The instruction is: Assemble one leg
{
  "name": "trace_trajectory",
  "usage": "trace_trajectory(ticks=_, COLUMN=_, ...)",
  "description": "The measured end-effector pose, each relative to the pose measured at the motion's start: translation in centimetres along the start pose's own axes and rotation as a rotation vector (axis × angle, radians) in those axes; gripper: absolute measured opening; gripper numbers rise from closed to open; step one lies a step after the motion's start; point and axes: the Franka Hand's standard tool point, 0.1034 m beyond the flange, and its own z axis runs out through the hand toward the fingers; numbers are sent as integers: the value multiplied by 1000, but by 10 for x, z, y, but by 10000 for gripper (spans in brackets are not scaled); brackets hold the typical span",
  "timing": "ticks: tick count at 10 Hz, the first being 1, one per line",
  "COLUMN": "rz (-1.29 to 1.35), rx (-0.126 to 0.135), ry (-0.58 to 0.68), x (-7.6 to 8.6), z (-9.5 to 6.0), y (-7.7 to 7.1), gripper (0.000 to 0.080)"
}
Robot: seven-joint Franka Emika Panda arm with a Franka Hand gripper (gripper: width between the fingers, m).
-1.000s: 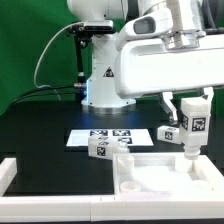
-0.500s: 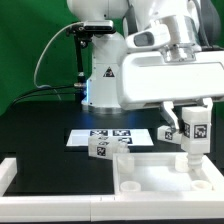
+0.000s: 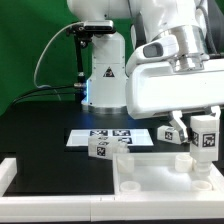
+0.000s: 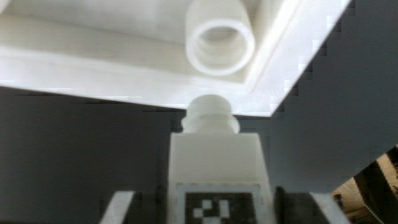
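White leg (image 3: 205,138), pinched stub-down in the gripper (image 3: 203,122), has shifted toward the exterior view's right over the tray piece's (image 3: 150,178) corner socket (image 4: 222,45); likely aligning, not yet seated.

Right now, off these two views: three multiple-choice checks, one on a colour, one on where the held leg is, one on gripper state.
1. The table is: A. white B. black C. green
2. The held leg is: A. at the tray's right end in the exterior view B. flat in the tray's middle C. lying on the table
3. The gripper is: A. open, empty B. out of view C. shut on the leg

Answers: 1 B, the bare top is black. 2 A, it hangs upright by that end, stub down. 3 C, the leg hangs from it, clear of the table.
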Motion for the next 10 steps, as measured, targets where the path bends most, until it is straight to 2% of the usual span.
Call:
trace_trajectory(ticks=3, rz=2, rx=4, ry=-23, x=-14, z=7, y=-2, gripper=284)
trace_trajectory(ticks=6, rz=0, rx=7, ry=-26, x=-16, z=11, y=-4, gripper=284)
trace_trajectory(ticks=10, rz=-1, rx=13, ry=-42, x=-26, z=18, y=-8, gripper=284)
